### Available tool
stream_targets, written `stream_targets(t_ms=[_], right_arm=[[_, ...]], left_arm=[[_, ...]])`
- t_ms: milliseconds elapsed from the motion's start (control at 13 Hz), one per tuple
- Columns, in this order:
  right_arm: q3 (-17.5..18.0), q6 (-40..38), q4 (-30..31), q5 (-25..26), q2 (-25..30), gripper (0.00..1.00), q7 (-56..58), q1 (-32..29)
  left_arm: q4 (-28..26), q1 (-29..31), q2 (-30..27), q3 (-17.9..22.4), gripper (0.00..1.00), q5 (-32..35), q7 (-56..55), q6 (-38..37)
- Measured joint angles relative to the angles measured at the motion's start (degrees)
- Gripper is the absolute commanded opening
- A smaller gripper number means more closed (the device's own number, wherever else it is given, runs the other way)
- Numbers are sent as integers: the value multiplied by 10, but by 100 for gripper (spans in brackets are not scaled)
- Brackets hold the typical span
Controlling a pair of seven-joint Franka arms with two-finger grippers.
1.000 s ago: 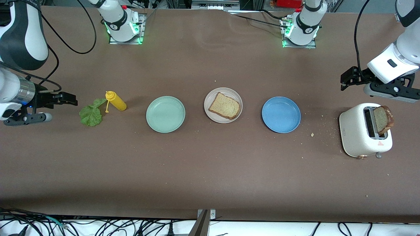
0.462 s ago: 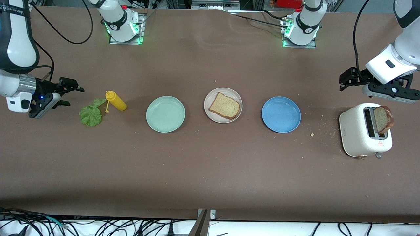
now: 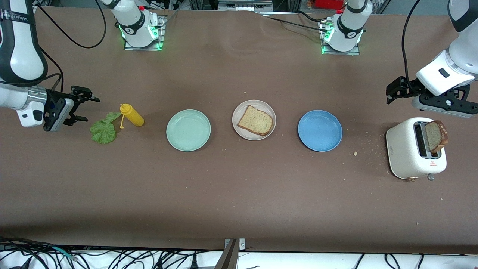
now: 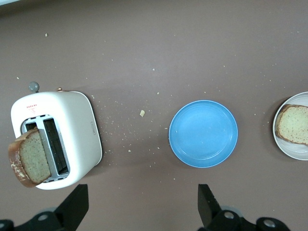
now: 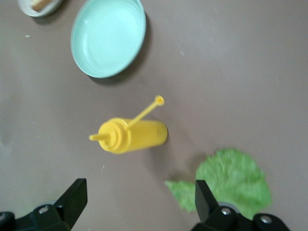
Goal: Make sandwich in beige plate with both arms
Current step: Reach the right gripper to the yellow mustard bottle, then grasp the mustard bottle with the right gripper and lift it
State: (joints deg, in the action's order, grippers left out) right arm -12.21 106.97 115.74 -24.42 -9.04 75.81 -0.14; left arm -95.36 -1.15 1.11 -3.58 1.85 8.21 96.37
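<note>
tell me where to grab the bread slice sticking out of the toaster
Grip the tan, dark-crusted bread slice by its exposed upper half, coming from straight above with the jaws across its flat faces. It stands on edge, leaning, its lower part sunk in the white toaster's slot, so probably only the top is reachable.

The left end effector point(image 4: 142, 204) hangs over the brown surface point(image 4: 192, 43), fingers spread wide with nothing between them. A white toaster point(image 4: 57, 137) has a bread slice point(image 4: 30, 156) sticking out of one slot. Crumbs lie between it and the blue plate point(image 4: 203, 133). The beige plate point(image 4: 284, 144) carries another bread slice point(image 4: 293, 124).
</note>
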Motion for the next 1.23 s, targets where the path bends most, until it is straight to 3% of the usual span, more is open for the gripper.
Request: stream_targets(t_ms=[538,1231], right_arm=[[-52,-2,83,-164,-15,99,372,0],[-62,-50,94,-318,-169,99,658,-49]], left_arm=[[0,0,0,0,100,0,0,0],[0,-1,0,0,100,0,0,0]])
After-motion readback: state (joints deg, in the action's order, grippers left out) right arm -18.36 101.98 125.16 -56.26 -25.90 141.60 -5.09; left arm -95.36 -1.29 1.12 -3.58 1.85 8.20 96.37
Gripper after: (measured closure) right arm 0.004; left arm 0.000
